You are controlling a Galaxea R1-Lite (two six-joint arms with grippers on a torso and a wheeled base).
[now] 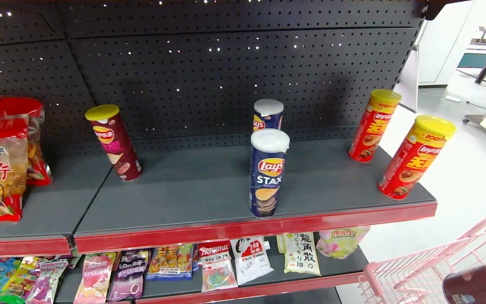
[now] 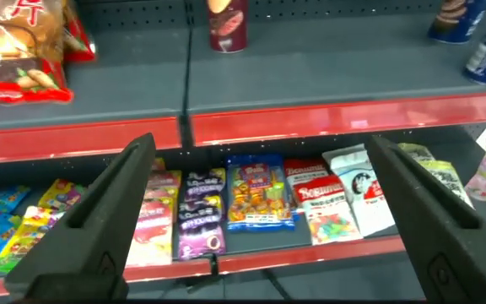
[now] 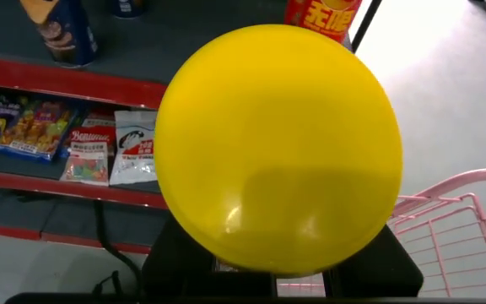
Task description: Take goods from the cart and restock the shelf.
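A yellow-lidded maroon crisp tube [image 3: 277,148], judged light but dentable, was clasped round its body by the right gripper [image 3: 281,274], the left gripper [image 2: 260,152] splayed open.

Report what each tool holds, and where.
Right tool: the yellow-lidded can, gripped on its body below the lid; exact spot hidden. Left tool: open, holding nothing.

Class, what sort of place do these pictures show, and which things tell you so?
Most likely a shop aisle, real or mock: a red-edged display shelf with a pegboard back, chip canisters standing on it, snack packets laid out beneath, and a pink shopping cart alongside.
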